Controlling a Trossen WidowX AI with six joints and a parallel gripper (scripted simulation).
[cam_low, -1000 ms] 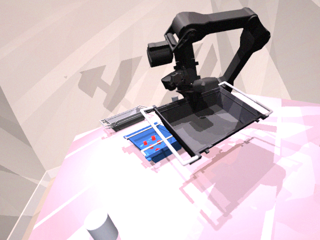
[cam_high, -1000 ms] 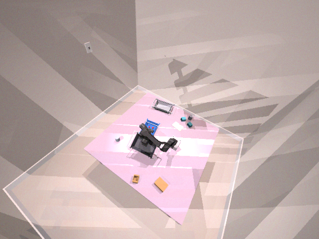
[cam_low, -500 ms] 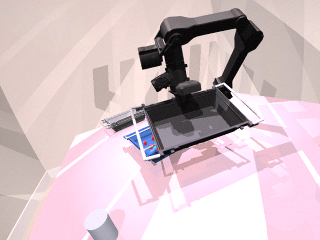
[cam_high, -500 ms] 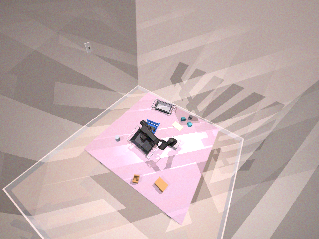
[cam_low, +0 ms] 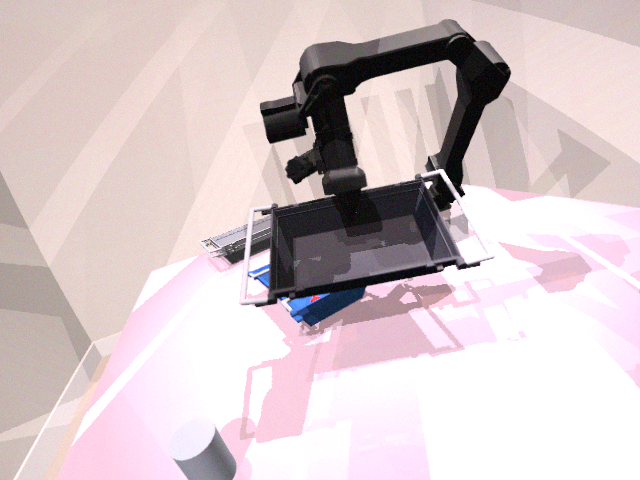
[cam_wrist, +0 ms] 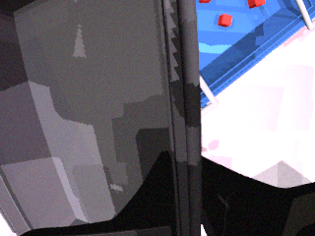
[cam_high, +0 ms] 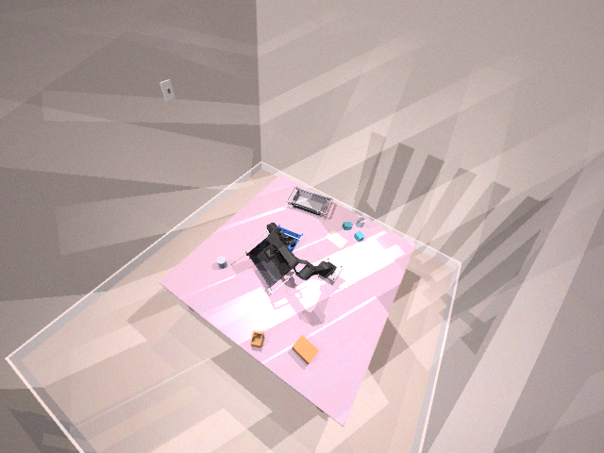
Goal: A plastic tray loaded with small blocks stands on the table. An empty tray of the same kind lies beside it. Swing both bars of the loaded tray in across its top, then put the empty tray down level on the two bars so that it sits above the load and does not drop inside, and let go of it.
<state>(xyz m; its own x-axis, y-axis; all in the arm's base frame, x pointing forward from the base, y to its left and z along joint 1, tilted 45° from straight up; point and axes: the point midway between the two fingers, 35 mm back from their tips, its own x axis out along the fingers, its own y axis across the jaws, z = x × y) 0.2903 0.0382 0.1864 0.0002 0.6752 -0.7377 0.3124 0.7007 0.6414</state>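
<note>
My gripper (cam_low: 351, 198) (cam_wrist: 173, 156) is shut on the wall of the empty black tray (cam_high: 260, 270) (cam_low: 361, 280) (cam_wrist: 191, 49), midway along one long side. The black tray hangs in the air, tilted, with its white wire bars (cam_low: 249, 253) (cam_low: 466, 217) sticking out past its ends. The loaded blue tray (cam_high: 296, 242) (cam_low: 330, 307) (cam_wrist: 246, 69) stands on the table, partly hidden by the arm and the black tray. Red blocks (cam_wrist: 225, 20) lie in it. Parts of its white bars (cam_wrist: 306, 12) (cam_wrist: 209, 92) show at its long edge; most of both is hidden.
A grey tray with wire bars (cam_high: 305, 209) (cam_low: 235, 253) stands at the back. Teal cubes (cam_high: 347, 226) (cam_high: 360, 236) and a small grey cylinder (cam_high: 360, 222) are near the back edge. A grey-blue cylinder (cam_high: 222, 261) (cam_low: 204, 454), an orange box (cam_high: 257, 339) and an orange slab (cam_high: 306, 348) stand elsewhere.
</note>
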